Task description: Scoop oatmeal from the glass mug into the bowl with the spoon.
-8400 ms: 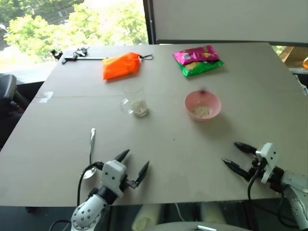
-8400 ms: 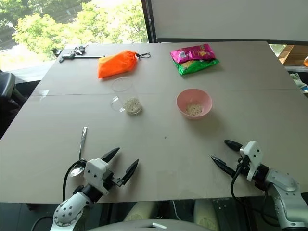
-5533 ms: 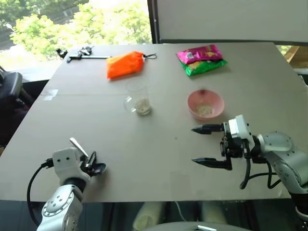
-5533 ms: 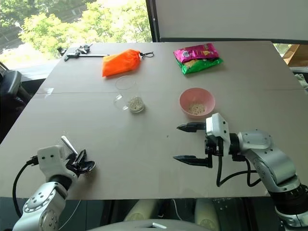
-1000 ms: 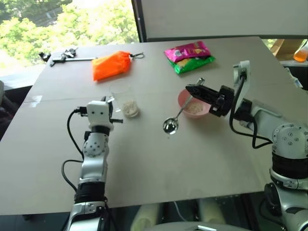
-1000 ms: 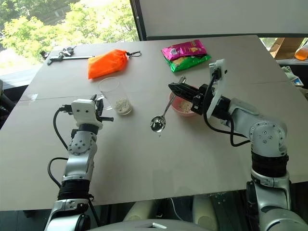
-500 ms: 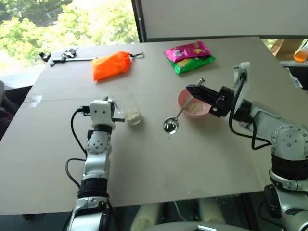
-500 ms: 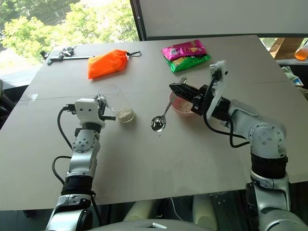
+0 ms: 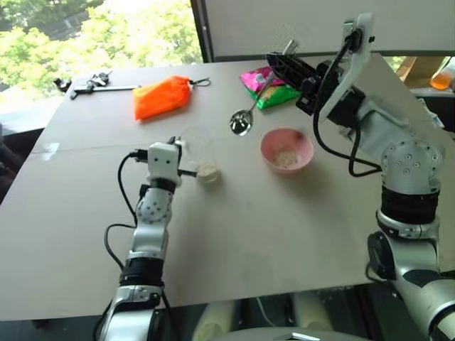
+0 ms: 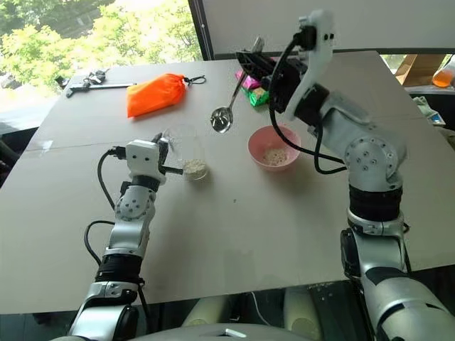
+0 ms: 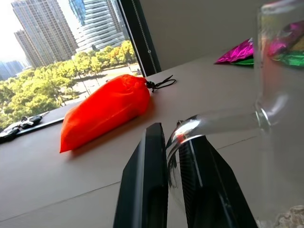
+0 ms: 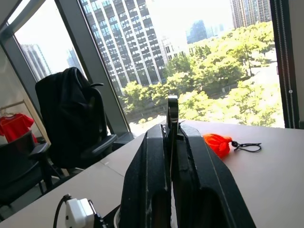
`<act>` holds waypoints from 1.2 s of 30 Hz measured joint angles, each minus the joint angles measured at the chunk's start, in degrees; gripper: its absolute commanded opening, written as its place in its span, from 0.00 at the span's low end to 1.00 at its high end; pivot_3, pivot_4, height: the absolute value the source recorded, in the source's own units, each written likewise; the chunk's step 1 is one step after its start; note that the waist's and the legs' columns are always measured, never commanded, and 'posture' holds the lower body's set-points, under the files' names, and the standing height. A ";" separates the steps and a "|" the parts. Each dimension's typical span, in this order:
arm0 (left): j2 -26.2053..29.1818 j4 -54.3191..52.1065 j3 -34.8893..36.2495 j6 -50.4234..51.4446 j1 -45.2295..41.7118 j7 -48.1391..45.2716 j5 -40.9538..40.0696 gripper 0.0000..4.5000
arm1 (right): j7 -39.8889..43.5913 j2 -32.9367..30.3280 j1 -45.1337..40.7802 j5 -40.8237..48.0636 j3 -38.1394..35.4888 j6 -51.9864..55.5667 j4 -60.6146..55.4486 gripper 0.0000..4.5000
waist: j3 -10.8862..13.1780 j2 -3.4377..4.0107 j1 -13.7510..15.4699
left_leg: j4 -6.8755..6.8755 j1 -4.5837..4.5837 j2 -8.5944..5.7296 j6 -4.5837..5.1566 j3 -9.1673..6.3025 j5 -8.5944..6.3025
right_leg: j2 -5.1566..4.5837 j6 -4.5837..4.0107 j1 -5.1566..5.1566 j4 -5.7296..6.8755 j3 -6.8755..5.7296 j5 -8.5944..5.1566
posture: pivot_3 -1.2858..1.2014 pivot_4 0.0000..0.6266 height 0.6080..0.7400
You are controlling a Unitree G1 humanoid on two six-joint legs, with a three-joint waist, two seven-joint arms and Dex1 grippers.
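Left tool [image 11: 172, 156] pinches the glass mug's [image 9: 201, 153] handle; right tool [image 9: 284, 65] clamps the spoon [image 9: 250, 106]. Lower its bowl straight into the mug's mouth.

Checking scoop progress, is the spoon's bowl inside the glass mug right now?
No, the spoon hangs in the air above the table, apart from the glass mug.

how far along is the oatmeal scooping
Done: the right gripper is shut on the spoon, held in the air with its scoop looking empty; the left gripper is shut on the mug's handle. The bowl already holds a little oatmeal. Left: dip the spoon into the mug's oatmeal and carry it to the bowl.
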 measured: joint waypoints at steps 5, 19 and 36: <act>-0.27 0.16 -0.11 0.01 -0.12 0.06 0.08 0.00 | 2.36 2.08 -1.12 -6.44 4.39 -1.55 2.65 0.00 | -0.01 -0.02 -0.12 | 0.00 0.00 0.00 0.00 0.00 0.00 | 0.00 0.00 -0.02 0.02 0.01 0.00 | 0.52 0.24 1.00; -0.71 1.75 -2.76 -1.06 -2.29 -1.12 1.07 0.00 | 6.89 6.60 -6.19 -14.69 7.18 -5.13 6.61 0.00 | -0.01 -0.02 -0.07 | 0.02 -0.01 -0.07 -0.01 -0.02 0.01 | -0.02 0.00 -0.01 0.03 -0.02 0.00 | 0.52 0.24 1.00; 1.59 13.20 -6.75 -9.34 -12.06 -13.84 0.08 0.00 | 13.50 6.52 1.38 -27.61 12.98 -7.47 13.81 0.00 | -0.01 -0.02 -1.06 | 0.02 -0.14 -0.06 -0.06 -0.04 0.04 | -0.01 0.00 -0.17 0.06 -0.02 0.00 | 0.52 0.24 1.00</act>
